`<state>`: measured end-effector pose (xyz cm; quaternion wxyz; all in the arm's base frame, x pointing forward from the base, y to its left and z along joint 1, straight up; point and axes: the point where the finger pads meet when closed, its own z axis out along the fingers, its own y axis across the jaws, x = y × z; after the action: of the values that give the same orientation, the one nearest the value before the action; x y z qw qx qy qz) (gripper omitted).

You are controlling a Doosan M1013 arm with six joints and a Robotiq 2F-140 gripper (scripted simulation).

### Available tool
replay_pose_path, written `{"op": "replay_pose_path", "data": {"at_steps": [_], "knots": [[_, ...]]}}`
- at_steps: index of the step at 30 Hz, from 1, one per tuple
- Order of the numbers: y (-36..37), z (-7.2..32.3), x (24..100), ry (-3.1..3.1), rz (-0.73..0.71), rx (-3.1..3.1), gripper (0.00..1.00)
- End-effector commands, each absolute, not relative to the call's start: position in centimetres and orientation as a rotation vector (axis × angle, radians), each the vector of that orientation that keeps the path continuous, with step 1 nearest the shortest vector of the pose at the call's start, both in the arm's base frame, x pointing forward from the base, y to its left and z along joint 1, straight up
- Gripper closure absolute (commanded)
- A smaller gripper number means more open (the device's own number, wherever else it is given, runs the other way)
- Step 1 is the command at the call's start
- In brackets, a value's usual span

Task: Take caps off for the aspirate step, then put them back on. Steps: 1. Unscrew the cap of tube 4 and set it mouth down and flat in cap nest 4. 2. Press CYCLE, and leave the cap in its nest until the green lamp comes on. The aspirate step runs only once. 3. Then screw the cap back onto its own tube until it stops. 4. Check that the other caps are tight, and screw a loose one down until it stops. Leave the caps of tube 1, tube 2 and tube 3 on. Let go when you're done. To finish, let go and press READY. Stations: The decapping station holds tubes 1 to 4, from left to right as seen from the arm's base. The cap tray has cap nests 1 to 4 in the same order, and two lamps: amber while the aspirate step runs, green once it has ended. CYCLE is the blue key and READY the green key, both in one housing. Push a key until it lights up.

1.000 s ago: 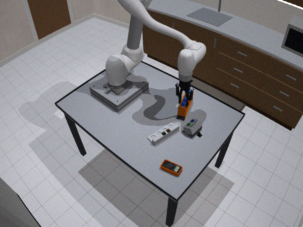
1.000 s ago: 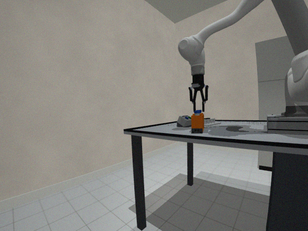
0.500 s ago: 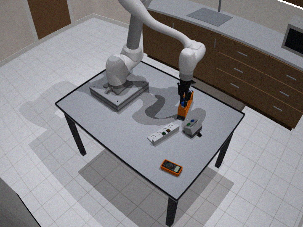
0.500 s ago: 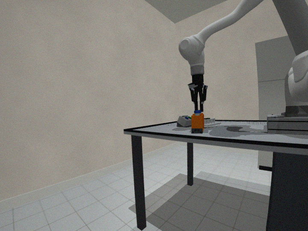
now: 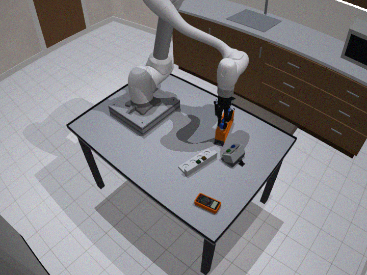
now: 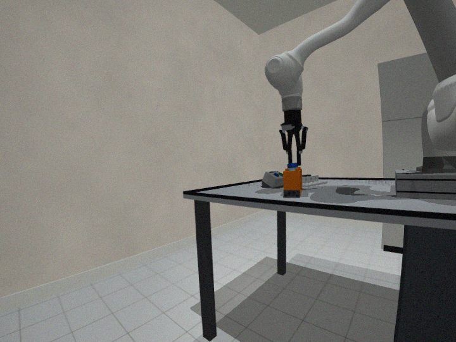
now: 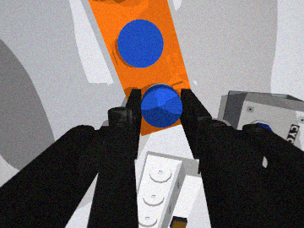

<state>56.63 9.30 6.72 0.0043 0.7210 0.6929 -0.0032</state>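
The orange decapping station (image 5: 224,130) stands on the table with blue caps on its tubes. My gripper (image 7: 160,104) hangs straight down over the end of the station nearest the cap tray. Its two black fingers touch both sides of the blue cap of tube 4 (image 7: 161,106), so it is shut on that cap, which sits on its tube. The neighbouring cap (image 7: 140,43) is on its tube. The white cap tray (image 5: 197,162) lies in front with its nests empty and both lamps dark. The grey key housing (image 5: 233,154) holds the blue CYCLE key (image 5: 233,146) and the green READY key (image 5: 228,150), both unlit.
An orange multimeter (image 5: 207,202) lies near the table's front edge. The arm's base plate (image 5: 144,113) takes the back left of the table. Kitchen cabinets stand behind the table.
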Motion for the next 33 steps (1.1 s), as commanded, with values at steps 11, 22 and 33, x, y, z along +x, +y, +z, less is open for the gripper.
{"op": "replay_pose_path", "data": {"at_steps": [11,22,33], "knots": [[9.31,6.76,56.68,2.745,0.001,1.525,0.70],[9.32,6.79,56.68,2.912,0.001,1.175,0.59],[9.32,6.79,56.68,2.912,0.001,1.175,0.59]]}}
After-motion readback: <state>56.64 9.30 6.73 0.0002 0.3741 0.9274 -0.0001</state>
